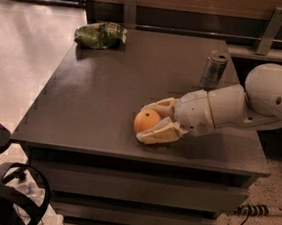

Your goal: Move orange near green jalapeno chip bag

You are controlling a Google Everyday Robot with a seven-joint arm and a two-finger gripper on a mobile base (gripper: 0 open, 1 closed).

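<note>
1. Sitting on the dark bench (91,104), a little toward 5 o'clock from its middle and near the front edge, is the orange (145,121); its glossy round skin shows on the side facing 9 o'clock; it looks to be resting on the surface.
2. The jaws are clamped on the orange from its 3 o'clock side; the upper finger (157,106) curves over the fruit at about 1 o'clock; the lower finger (158,134) lies low along the bench at about 5 o'clock; both touch the fruit.
3. The white arm (221,110) reaches in from 3 o'clock, low over the bench; its thick rounded segment fills the right edge of the view.
4. A silver can (214,69) stands upright between 1 and 2 o'clock from the orange; it is apart from the fruit and just beyond the arm.
5. The green jalapeno chip bag (100,34) lies crumpled at the bench's far left corner, at about 11 o'clock from the orange; the two are well apart, with bare bench between them.
6. Past the bench at 12 o'clock runs a wooden wall with a metal bracket (129,7); pale floor (25,62) spreads at 9 o'clock; a black looped object (17,192) lies on the floor at 7 o'clock; a cable (253,212) trails at 5 o'clock.
</note>
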